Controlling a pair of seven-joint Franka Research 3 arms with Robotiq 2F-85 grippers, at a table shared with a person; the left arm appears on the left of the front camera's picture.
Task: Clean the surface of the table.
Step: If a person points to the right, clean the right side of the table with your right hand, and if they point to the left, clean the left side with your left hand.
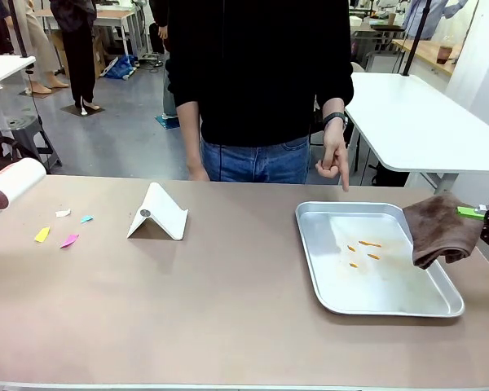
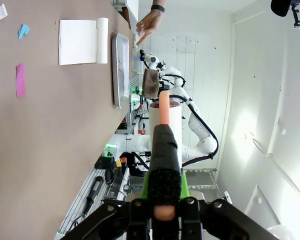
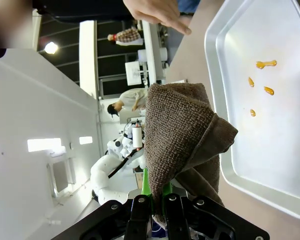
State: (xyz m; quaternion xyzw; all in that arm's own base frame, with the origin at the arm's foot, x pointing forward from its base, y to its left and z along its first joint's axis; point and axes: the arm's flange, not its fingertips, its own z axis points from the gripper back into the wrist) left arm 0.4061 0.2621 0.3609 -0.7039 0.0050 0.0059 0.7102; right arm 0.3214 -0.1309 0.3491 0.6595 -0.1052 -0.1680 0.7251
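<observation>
The taupe table [image 1: 228, 309] carries several coloured paper scraps [image 1: 69, 240] at its left end. My left gripper [image 2: 164, 196] is shut on the black-and-salmon handle of a lint roller [image 2: 165, 122], whose white roll [image 1: 15, 181] hovers above the table's left edge. At the right edge, my right gripper [image 1: 477, 216] is shut on a brown cloth [image 1: 440, 230] that hangs over the right rim of a silver tray [image 1: 314, 244]. In the right wrist view the cloth [image 3: 182, 135] droops from that gripper [image 3: 160, 206] beside the tray [image 3: 280, 140].
Orange drops [image 1: 367, 244] lie in the tray. A white folded stand [image 1: 157, 213] sits left of centre. A person stands at the far side, one hand [image 1: 336, 159] pointing down by the tray's far edge. The table's middle and front are bare.
</observation>
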